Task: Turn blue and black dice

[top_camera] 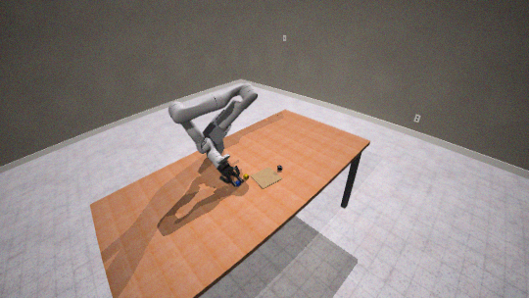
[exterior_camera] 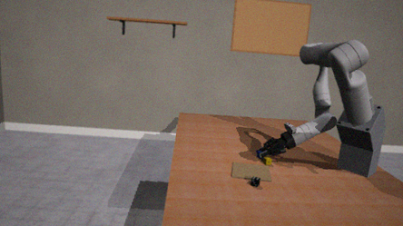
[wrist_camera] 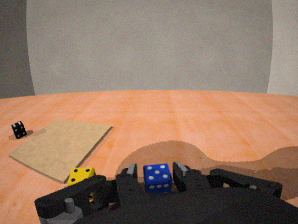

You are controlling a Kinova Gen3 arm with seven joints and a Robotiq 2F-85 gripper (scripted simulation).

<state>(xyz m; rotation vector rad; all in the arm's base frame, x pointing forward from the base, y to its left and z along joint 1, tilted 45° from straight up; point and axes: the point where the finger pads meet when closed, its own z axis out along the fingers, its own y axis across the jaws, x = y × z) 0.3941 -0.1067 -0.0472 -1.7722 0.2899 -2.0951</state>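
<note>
While the grey jointed arm (exterior_camera: pixel 351 84) reaches low over the orange wooden table (top_camera: pixel 304 142), its black two-finger gripper (wrist_camera: pixel 158 175) sits close to the table surface with the small blue die with white pips (wrist_camera: pixel 157 177) between its fingers. Wrist view: a narrow gap shows on each side of the blue die, the finger pads standing just beside it, not pressed against it. Gripper released, fingers parted; nothing clamped. Blue die appears to rest on the table; the face toward the camera shows five white pips. It lies off the mat.

Small yellow die with black pips (wrist_camera: pixel 81 176) sits on the table just beside the gripper body, between the gripper and the thin flat tan square mat (wrist_camera: pixel 60 145). It is close to the mat's near edge but not on it.

Small black die with white pips (wrist_camera: pixel 19 129) lies on the table beyond the mat's side away from the gripper, just off its edge in the exterior view (exterior_camera: pixel 255 181). Top faces of yellow and black dice too small to read.

Mat lies flat on the table with no die on it.
</note>
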